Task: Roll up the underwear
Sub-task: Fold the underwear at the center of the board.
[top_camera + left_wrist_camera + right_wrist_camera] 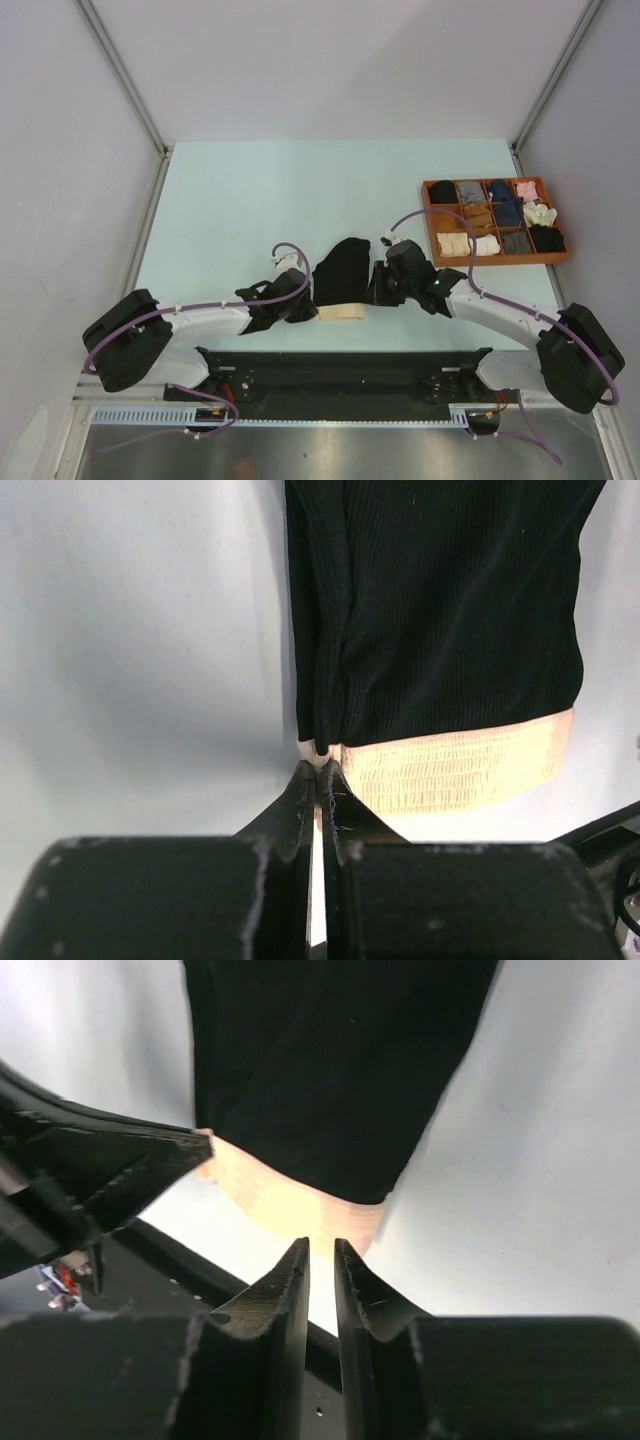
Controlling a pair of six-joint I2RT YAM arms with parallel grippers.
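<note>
Left tool (320,772) clamped on a waistband (450,770) corner of the black brief (343,270) lying on the desk (250,190) just ahead, right tool (320,1245) nearly together at the other corner, grip unclear; judge both corners should turn level and tight.

A pale mint-green rectangular tabletop (250,200) is enclosed by 3 plain white wall panels (340,60), joined by grey metal corner posts (120,75); a brushed steel sheet (330,455) is seen nearest.
</note>
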